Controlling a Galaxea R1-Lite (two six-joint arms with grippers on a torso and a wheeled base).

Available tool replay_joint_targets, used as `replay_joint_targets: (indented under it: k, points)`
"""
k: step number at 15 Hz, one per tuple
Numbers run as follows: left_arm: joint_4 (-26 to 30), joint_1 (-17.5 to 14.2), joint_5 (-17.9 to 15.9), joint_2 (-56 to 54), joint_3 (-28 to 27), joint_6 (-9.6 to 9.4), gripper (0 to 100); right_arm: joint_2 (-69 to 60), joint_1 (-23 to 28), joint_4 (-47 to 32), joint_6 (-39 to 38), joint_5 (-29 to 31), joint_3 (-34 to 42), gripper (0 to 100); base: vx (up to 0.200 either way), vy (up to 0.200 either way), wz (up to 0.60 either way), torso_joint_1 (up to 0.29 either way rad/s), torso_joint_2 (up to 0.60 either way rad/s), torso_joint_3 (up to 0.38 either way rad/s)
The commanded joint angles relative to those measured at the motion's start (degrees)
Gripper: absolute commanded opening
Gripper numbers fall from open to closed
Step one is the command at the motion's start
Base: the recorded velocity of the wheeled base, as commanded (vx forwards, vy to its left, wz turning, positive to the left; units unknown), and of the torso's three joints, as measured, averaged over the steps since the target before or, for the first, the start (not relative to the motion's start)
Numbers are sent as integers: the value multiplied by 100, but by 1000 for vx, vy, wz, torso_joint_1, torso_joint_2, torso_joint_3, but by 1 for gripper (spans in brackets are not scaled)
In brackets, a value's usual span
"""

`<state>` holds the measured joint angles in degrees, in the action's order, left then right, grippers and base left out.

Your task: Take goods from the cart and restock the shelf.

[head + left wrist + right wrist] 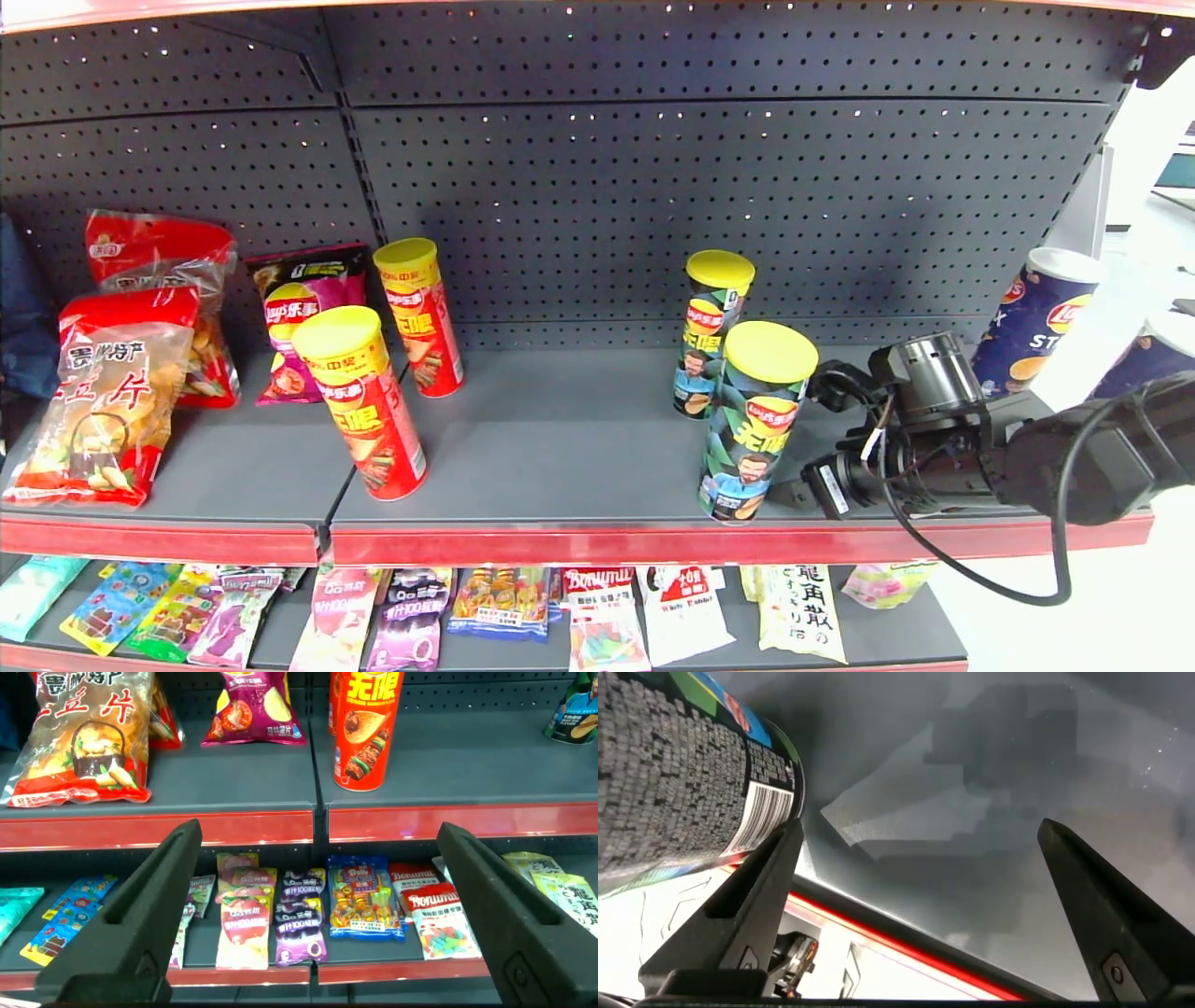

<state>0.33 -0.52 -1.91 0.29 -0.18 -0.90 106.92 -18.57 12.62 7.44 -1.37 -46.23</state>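
1. The front green can [756, 420] stands upright near the front lip of the shelf [560, 439]. Its long axis is vertical and its yellow lid faces up.
2. The rear green can [711, 331] stands the same way, lid up, at 11 o'clock from the front one and closer to the pegboard back.
3. The right claw [826, 434] sits low over the shelf at 3 o'clock from the front green can, pointing toward it. In its wrist view the right claw [920, 840] gapes wide with nothing between its fingers. The front green can [682, 775] is just outside one finger, and I cannot tell whether they touch.
4. The left claw [318, 831] is also spread wide and empty, facing the lower tier of sweet packets [360, 901].
5. Two red cans [362, 401] stand upright at 9 o'clock from the green pair, yellow lids up.
6. Snack bags [103, 401] lean at the shelf's far 9 o'clock end.
7. Two blue cans [1032, 317] with white lids lean at 2 o'clock from the right claw. I cannot tell what they rest on.
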Motion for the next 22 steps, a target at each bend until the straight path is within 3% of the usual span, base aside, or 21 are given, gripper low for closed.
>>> replay_joint_targets:
  k: [1, 22]
  points:
    - [2, 0, -2, -3, 1, 2, 100, 4, -7, 4, 3, -4, -9, 100, 0, 0, 0, 0, 0, 0]
    - [2, 0, -2, -3, 1, 2, 100, 101, -209, 4, 3, -4, -141, 100, 0, 0, 0, 0, 0, 0]
